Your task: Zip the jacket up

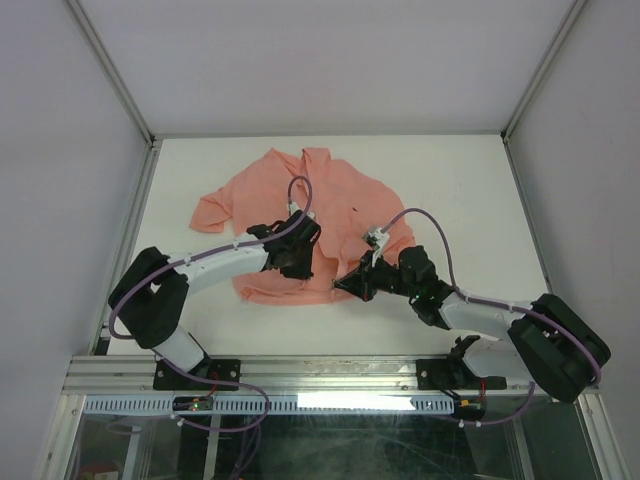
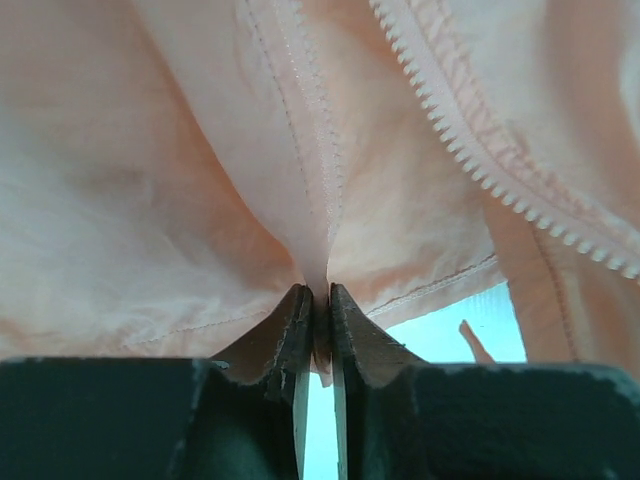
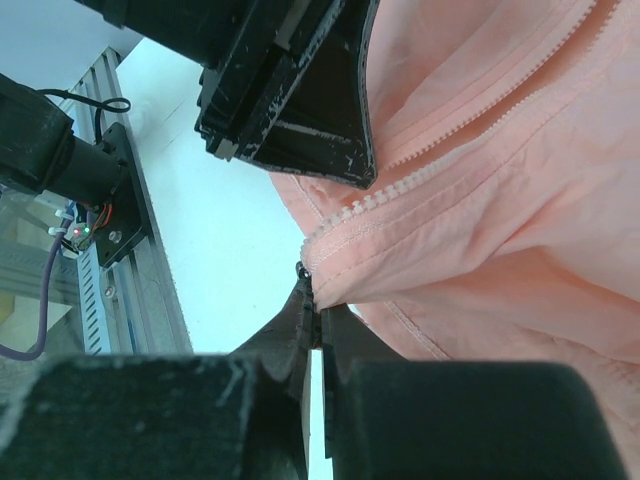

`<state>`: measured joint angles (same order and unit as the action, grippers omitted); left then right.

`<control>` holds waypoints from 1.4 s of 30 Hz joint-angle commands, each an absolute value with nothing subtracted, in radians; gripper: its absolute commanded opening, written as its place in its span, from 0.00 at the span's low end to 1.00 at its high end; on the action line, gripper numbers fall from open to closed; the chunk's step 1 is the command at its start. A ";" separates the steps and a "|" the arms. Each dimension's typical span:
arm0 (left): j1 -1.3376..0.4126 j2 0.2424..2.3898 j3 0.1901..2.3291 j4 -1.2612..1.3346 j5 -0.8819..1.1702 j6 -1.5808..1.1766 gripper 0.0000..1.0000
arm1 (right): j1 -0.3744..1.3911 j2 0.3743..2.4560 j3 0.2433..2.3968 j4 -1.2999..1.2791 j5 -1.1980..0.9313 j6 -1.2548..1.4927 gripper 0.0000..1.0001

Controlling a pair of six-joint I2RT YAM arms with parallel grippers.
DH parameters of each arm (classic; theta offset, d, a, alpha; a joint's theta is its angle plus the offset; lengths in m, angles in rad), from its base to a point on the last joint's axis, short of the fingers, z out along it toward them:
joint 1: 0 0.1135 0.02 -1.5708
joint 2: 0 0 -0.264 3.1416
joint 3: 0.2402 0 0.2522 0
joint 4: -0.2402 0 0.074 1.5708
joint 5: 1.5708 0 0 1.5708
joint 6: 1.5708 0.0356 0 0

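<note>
Lying wrinkled, salmon-pink jacket (image 1: pixel 330 190) has ctr front unzipped.

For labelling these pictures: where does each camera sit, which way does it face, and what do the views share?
Top external: above, behind the arm bases, looking down on the table and the jacket; the left arm and the right arm show.
Left wrist: looks along the left gripper, shut on a jacket fold beside the zipper teeth.
Right wrist: looks along the right gripper, shut on the jacket's bottom edge; a black robot part shows above.
Shared: both wrist views show the zipper teeth.
</note>
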<state>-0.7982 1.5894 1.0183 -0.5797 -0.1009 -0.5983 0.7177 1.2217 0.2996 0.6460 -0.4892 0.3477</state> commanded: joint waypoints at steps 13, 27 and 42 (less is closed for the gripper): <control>-0.799 1.713 1.087 -0.614 -0.104 -0.548 0.24 | 0.717 1.199 0.334 0.664 -0.459 0.324 0.00; -0.800 1.726 1.118 -0.657 -0.126 -0.541 0.21 | 0.717 1.200 0.325 0.678 -0.460 0.324 0.00; -0.798 1.697 1.112 -0.649 -0.126 -0.538 0.04 | 0.717 1.208 0.332 0.673 -0.460 0.322 0.00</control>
